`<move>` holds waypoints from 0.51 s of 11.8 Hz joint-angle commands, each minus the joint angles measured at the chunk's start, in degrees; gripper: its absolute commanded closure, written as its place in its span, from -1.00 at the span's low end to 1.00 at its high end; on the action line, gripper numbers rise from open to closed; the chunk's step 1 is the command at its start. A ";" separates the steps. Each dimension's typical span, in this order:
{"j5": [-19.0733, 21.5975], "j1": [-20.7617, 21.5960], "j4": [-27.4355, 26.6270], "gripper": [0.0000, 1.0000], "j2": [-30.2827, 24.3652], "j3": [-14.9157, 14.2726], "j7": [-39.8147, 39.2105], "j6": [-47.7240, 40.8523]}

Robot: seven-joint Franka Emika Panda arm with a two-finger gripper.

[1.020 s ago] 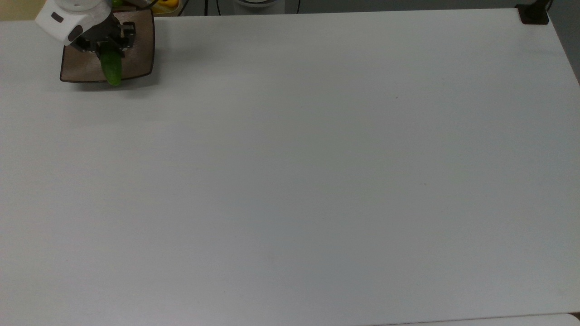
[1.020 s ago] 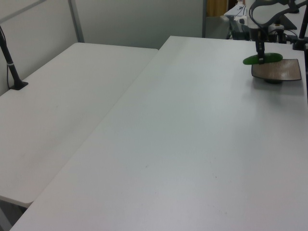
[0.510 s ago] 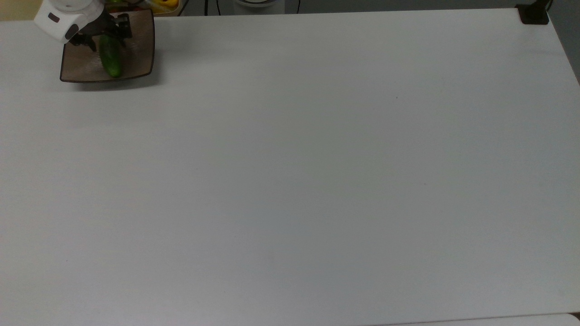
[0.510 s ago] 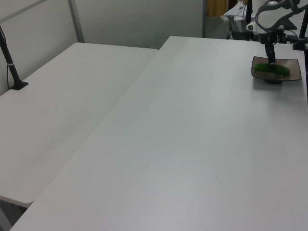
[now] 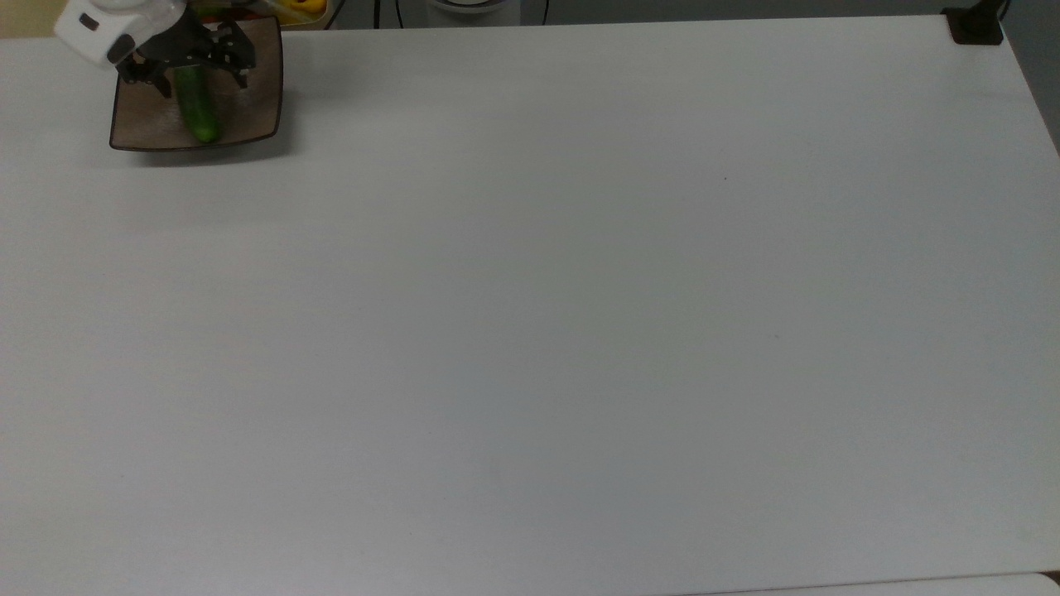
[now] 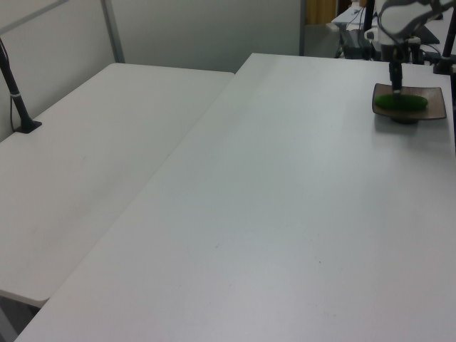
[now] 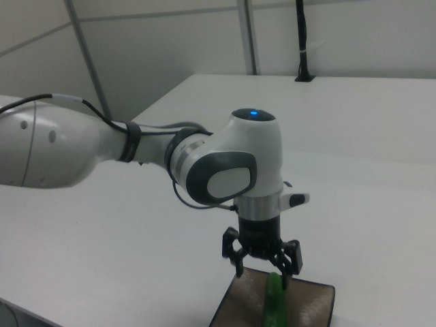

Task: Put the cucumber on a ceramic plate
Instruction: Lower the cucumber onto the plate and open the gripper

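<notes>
Top view: the cucumber (image 5: 199, 106) lies flat on the plate (image 5: 252, 116) at the surface's (image 5: 580, 331) far left corner. The tool (image 5: 192, 68) hovers above it, fingers spread, holding nothing. Placement looks done; only withdrawal remains.

The top view looks straight down on the white table (image 5: 580, 331) from well above, the ceramic plate (image 5: 248, 116) at the top view's far left corner. The left view stands low at the table's opposite end, looking along it (a second table (image 6: 92, 164) lies on the left view's left) to the plate (image 6: 436, 107) far right. The right view sits near the plate (image 7: 313, 300), facing the arm (image 7: 136, 146) across the tabletop.
</notes>
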 commanded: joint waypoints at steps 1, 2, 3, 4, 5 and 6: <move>12.31 0.45 0.29 -1.00 -4.84 -2.60 1.69 0.40; 14.60 0.62 1.08 -1.00 -6.42 -2.51 4.05 -0.47; 17.06 0.80 3.17 -1.00 -7.22 -2.07 8.33 -3.09; 17.78 1.41 6.41 -1.00 -7.40 -1.03 12.03 -7.46; 17.96 2.11 11.41 -1.00 -7.32 -0.06 16.16 -13.42; 17.97 2.12 16.42 -1.00 -7.31 2.13 20.03 -19.49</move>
